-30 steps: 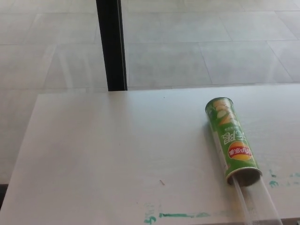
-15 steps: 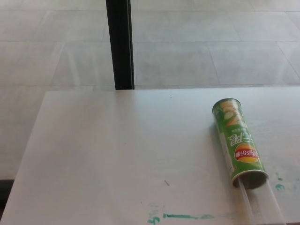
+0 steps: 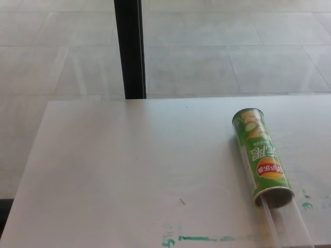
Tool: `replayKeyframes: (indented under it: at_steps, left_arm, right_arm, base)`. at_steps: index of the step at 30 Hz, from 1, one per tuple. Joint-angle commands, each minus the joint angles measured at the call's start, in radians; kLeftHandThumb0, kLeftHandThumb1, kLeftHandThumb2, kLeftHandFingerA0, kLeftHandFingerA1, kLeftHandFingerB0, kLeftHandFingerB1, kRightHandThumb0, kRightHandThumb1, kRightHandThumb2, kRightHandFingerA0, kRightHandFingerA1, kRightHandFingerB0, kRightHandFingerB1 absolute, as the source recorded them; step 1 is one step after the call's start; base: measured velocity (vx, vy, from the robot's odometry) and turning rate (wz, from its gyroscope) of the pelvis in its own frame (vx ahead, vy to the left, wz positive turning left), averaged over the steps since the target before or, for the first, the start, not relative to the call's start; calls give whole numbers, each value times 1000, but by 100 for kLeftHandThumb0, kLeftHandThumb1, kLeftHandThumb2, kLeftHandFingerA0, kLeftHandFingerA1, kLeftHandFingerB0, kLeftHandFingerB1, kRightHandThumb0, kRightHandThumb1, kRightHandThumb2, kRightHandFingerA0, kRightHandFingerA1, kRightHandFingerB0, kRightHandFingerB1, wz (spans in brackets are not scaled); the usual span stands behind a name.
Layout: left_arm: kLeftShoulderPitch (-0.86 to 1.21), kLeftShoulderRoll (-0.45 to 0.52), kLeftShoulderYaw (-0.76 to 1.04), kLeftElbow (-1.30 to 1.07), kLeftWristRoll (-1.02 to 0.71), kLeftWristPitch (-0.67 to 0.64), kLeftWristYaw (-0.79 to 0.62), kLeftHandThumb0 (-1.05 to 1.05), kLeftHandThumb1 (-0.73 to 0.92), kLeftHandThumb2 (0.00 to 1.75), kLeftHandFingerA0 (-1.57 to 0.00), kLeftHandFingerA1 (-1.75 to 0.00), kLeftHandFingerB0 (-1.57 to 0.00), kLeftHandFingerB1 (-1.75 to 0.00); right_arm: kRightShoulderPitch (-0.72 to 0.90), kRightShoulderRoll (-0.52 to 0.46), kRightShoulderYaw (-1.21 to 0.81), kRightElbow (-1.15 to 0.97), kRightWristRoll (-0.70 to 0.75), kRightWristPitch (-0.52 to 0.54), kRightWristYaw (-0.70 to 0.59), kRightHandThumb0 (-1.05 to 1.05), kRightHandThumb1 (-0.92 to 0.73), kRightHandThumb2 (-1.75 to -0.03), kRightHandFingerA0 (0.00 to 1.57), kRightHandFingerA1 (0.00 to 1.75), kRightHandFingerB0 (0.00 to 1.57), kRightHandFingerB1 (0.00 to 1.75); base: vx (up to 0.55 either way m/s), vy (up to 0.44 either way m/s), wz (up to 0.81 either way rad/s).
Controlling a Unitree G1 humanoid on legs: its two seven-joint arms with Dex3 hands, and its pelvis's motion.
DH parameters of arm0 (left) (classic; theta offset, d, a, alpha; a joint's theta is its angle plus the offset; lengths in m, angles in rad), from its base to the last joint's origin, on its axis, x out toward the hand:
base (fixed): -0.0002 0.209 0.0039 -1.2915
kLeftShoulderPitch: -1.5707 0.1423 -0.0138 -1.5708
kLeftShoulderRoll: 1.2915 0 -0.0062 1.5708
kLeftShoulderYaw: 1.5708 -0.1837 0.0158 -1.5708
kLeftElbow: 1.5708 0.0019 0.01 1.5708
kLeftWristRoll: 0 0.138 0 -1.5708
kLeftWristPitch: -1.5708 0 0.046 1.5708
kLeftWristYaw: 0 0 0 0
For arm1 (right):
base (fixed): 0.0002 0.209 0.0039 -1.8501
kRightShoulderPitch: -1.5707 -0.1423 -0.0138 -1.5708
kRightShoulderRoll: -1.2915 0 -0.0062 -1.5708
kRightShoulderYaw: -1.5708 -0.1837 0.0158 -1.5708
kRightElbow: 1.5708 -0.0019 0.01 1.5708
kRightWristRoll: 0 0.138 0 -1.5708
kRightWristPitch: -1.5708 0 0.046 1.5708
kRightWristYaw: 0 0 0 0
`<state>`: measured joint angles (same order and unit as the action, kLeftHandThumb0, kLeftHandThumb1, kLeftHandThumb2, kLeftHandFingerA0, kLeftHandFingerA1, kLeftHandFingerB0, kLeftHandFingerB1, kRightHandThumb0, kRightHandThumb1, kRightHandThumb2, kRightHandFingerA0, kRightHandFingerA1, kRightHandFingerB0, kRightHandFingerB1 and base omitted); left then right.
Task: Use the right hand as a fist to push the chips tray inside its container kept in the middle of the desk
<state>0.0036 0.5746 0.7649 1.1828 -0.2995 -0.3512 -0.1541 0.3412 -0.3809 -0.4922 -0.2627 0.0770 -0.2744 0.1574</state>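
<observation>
Hands both out of view, state untellable; right fist should press the clear plastic tray (image 3: 283, 223) squarely along the green cylindrical chips can (image 3: 262, 156) on the white counter (image 3: 129, 170).

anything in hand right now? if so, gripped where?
Nothing held: neither hand is in view. The green chips can lies alone on the desk, its clear tray sticking out of the open end.

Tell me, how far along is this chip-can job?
Nothing looks done yet. The green chips can lies on its side on the white desk, and its clear tray sticks out of the open near end. No robot hand is in view, so the whole push remains.
</observation>
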Motion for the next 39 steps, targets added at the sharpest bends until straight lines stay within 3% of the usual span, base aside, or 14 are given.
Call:
replayKeyframes:
  at_steps: [1, 5, 6, 7, 14, 16, 18, 19, 20, 21, 22, 32, 36, 39]
  left_arm:
    - [11, -1, -19, -7, -19, -42, -9, -65, 86, 66, -47, -47, -42, -39]
    - [6, 4, -30, 14, -17, -34, -8, -63, 85, 66, -48, -43, -40, -39]
    - [4, 2, -31, 13, -18, -33, -7, -55, 64, 107, -44, -61, -23, -50]
    - [3, 2, -33, 18, -21, -31, -10, -63, 84, 65, -48, -43, -40, -39]
    - [3, 0, -43, 25, -25, -30, -11, -63, 84, 65, -48, -46, -42, -40]
    - [7, 1, -52, 29, -18, -28, -3, -62, 85, 66, -48, -45, -42, -39]
    - [9, 1, -56, 28, -17, -32, 2, -62, 85, 66, -48, -45, -42, -39]
    - [9, -1, -52, 25, -26, -21, -7, -63, 68, 102, -41, -58, -34, -52]
    - [11, -3, -49, 23, -32, -27, -16, -62, 85, 65, -46, -47, -40, -40]
    - [13, -2, -55, 27, -24, -23, -5, -63, 68, 102, -42, -57, -33, -52]
    - [14, -3, -55, 26, -24, -20, -2, -62, 85, 66, -49, -46, -40, -39]
    - [14, 0, -53, 38, -34, -18, -19, -63, 83, 65, -49, -49, -41, -41]
    - [13, 5, -62, 39, -25, -16, -10, -63, 83, 65, -49, -48, -41, -40]
    - [16, 9, -70, 35, -19, -17, -5, -64, 84, 65, -49, -48, -41, -41]
  right_arm:
    - [61, -18, 41, -118, -15, -32, 65, -56, -74, -63, 65, 48, 46, 39]
    - [93, -18, 62, -187, -4, -79, 94, -54, -75, -63, 69, 50, 48, 39]
    - [102, -18, 66, -208, 5, -76, 102, -53, -75, -63, 68, 51, 48, 39]
    - [109, -20, 72, -222, 11, -95, 114, -52, -76, -63, 67, 51, 47, 39]
    - [189, -67, 102, -281, 6, -124, 197, -56, -78, -64, 76, 56, 63, 46]
    - [247, -134, 110, -303, 19, -127, 281, -51, -78, -63, 82, 59, 65, 47]
    - [253, -146, 112, -302, 26, -132, 286, -51, -78, -63, 82, 59, 65, 47]
    - [274, -176, 110, -313, 28, -132, 315, -50, -76, -63, 85, 59, 65, 47]
    - [297, -199, 106, -335, 38, -101, 337, -50, -76, -63, 85, 61, 64, 47]
    - [331, -232, 90, -367, 24, -76, 365, -49, -75, -63, 85, 60, 63, 46]
    - [344, -246, 86, -377, 31, -72, 377, -47, -74, -62, 86, 60, 63, 47]
    - [455, -400, -16, -490, 0, 84, 499, -52, -76, -64, 80, 55, 59, 43]
    - [448, -421, 34, -485, -10, 155, 512, -50, -74, -62, 78, 60, 59, 45]
    - [429, -429, 90, -470, -147, 176, 499, -52, -76, -63, 76, 59, 58, 43]
  base:
    - [0, 0, 0]
    - [0, 0, 0]
    - [0, 0, 0]
    - [0, 0, 0]
    - [0, 0, 0]
    - [0, 0, 0]
    - [0, 0, 0]
    - [0, 0, 0]
    - [0, 0, 0]
    - [0, 0, 0]
    - [0, 0, 0]
    - [0, 0, 0]
    - [0, 0, 0]
    - [0, 0, 0]
